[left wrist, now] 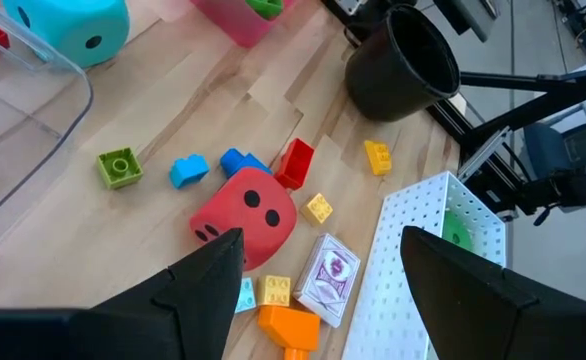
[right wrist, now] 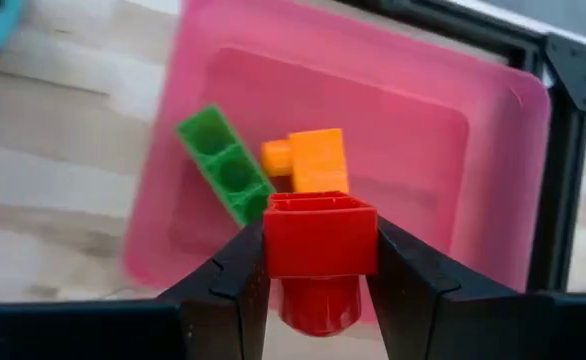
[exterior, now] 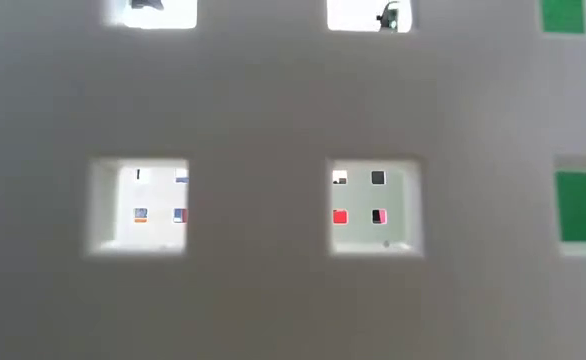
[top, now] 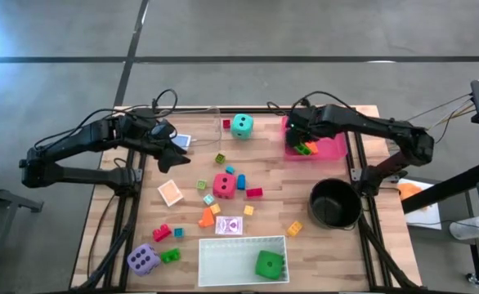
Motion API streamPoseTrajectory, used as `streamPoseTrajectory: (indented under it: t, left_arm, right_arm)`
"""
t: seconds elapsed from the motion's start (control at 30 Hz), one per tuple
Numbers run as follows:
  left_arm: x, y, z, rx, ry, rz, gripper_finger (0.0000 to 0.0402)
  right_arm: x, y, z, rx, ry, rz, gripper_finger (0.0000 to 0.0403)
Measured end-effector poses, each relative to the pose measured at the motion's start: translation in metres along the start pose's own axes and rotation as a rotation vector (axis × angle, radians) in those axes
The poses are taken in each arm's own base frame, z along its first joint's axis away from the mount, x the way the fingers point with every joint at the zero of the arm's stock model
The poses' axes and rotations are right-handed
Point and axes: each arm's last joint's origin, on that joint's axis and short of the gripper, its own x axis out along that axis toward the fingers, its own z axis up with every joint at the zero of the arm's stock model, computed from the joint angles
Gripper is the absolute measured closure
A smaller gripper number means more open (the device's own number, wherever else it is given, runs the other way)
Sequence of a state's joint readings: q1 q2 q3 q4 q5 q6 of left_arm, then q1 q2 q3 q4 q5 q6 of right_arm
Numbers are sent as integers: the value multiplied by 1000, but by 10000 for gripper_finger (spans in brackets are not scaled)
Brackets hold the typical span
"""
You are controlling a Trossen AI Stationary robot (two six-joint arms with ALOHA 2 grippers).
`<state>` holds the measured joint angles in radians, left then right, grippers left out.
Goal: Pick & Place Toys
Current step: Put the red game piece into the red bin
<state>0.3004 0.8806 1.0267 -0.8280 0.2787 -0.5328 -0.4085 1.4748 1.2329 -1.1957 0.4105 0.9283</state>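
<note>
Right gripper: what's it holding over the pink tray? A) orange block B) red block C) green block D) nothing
B: in the right wrist view the right gripper is clamped on a red block above the pink tray, while the green block and the orange block already lie inside the tray.

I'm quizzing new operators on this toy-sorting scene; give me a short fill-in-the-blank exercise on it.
1. The right gripper holds a small plastic block coloured ____.
2. It hangs over the ____ plastic tray.
3. The green soft die lies in the ____ perforated tray.
4. The left gripper is ____, holding nothing.

Missing words: red; pink; white; open
</note>
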Motion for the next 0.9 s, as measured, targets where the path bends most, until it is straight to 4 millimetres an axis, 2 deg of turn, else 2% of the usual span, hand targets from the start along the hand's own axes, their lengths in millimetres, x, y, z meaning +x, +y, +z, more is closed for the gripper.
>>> streamPoseTrajectory:
  t: [0.17, 0.37, 0.6, 0.77, 0.9]
  left_arm:
    - [0, 0, 0, 0, 0, 0, 128]
    - [0, 0, -1, -21, 6, 3, 128]
    - [0, 0, -1, -23, 6, 3, 128]
    - [0, 0, -1, -29, 10, 3, 128]
    - [0, 0, -1, -29, 10, 3, 128]
  right_arm:
    - [31, 0, 9, -17, 115, -94, 277]
    - [58, -2, 11, -66, 223, -250, 277]
    - [78, 3, 6, -132, 283, -304, 277]
    - [89, -3, -7, -140, 327, -335, 277]
    - [96, -8, -17, -106, 335, -278, 277]
